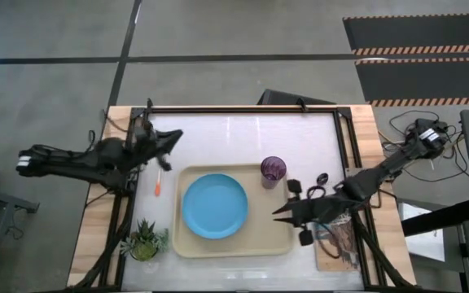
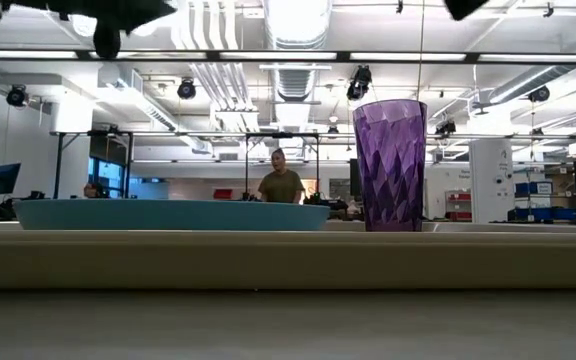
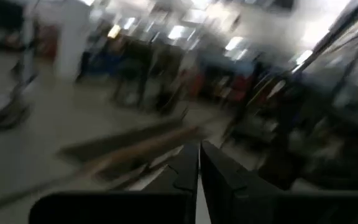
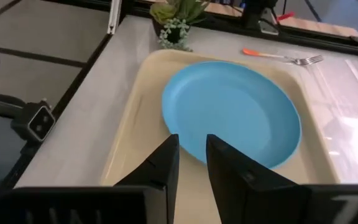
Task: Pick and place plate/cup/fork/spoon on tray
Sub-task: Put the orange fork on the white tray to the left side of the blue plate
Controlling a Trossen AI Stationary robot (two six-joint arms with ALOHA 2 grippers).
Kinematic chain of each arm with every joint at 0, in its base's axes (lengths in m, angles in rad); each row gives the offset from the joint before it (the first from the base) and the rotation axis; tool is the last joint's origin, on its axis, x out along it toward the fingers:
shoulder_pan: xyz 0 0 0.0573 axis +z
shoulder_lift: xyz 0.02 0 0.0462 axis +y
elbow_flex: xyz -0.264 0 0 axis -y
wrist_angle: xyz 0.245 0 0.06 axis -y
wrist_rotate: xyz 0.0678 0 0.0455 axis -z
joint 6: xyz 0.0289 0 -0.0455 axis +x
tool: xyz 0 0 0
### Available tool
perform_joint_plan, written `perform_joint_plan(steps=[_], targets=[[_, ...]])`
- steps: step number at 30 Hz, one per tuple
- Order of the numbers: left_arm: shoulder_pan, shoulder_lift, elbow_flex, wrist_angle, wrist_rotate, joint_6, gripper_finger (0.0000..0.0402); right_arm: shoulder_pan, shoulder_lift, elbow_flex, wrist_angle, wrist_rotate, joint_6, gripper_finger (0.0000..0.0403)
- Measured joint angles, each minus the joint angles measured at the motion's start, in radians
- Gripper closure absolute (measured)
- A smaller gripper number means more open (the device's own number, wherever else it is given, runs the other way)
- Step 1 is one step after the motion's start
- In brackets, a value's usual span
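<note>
The cream tray [image 1: 279, 244] lies mid-table. The light-blue plate [image 1: 214, 205] rests flat in it and also shows in the right wrist view [image 4: 235, 112]. The purple cup [image 1: 273, 171] stands upright at the tray's far right corner [image 2: 390, 165]. The orange-handled fork [image 1: 159, 184] lies on the table left of the tray [image 4: 278, 57]. I cannot pick out the spoon among the dark shapes by the right arm. My left gripper [image 1: 175, 137] is shut and empty, raised over the far left of the table. My right gripper [image 1: 278, 214] is slightly open and empty above the tray's right part, pointing at the plate.
A small potted plant [image 1: 143, 242] stands near the tray's near left corner. A printed book [image 1: 338, 244] lies at the near right under the right arm. A black frame [image 1: 243, 110] runs around the table. A person [image 2: 281, 183] stands far off in the room.
</note>
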Motion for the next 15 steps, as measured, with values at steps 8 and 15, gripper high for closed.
perform_joint_plan(steps=[8, 15], targets=[[0.001, 0.188, 0.246, -0.824, -0.111, -0.6, 0.0402, 0.057, -0.141, -0.092, 0.002, 0.018, -0.023, 0.0333], [0.006, 0.327, 0.273, -1.175, 0.105, -1.0, 0.0402, 0.06, -0.213, -0.115, -0.085, 0.017, -0.037, 0.0333]])
